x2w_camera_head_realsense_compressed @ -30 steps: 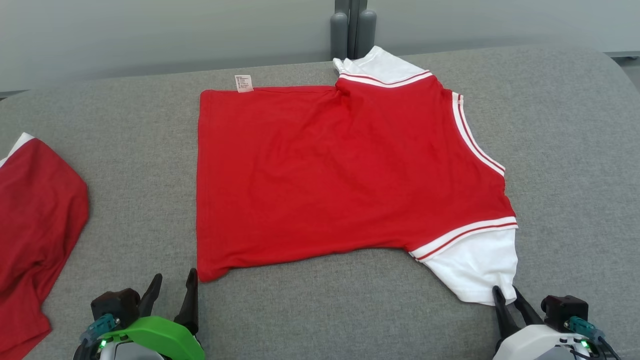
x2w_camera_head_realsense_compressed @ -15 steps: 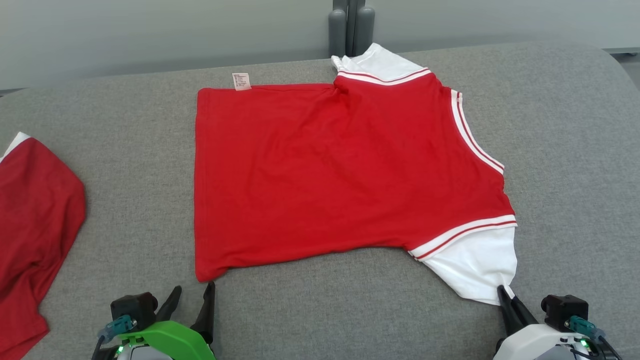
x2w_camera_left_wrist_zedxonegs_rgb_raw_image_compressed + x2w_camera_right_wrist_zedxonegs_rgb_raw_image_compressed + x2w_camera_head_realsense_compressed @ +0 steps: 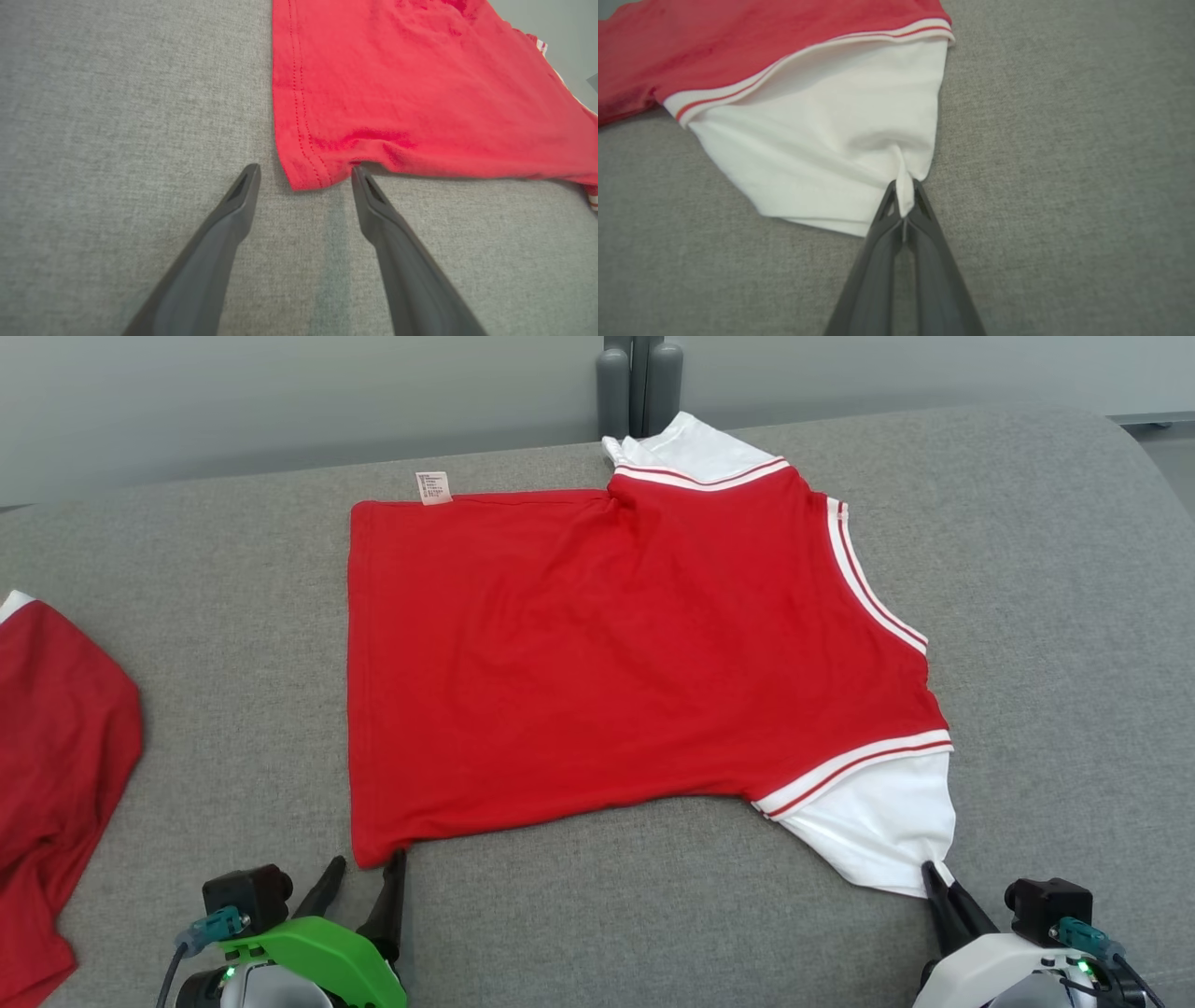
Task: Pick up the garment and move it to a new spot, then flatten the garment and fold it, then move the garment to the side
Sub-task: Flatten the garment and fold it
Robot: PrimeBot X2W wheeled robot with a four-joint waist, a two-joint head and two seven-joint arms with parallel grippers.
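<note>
Right gripper (image 3: 934,882): clenched on the lower edge of the white sleeve (image 3: 878,821); the right wrist view shows a small tuck of cloth pinched between the closed fingers.
Left gripper (image 3: 366,861): released, fingers spread wide to either side of the near hem corner (image 3: 372,845); one fingertip is at the hem edge, and nothing is gripped.
Garment (image 3: 597,644): a red shirt with white, striped sleeves. It lies fairly flat in the middle of the table (image 3: 1055,616), hem toward the robot's left and sleeves toward its right.
Care label (image 3: 433,487): pokes out at the far edge.
Why held so: probably to take both near corners together, so the near edge can be lifted evenly and folded over without skewing. One corner is secured and the other is lined up.
Second red garment (image 3: 56,747): crumpled at the table's left edge, well apart from the shirt.
Containers: none seen; the garment lies directly on the table's grey cover.
</note>
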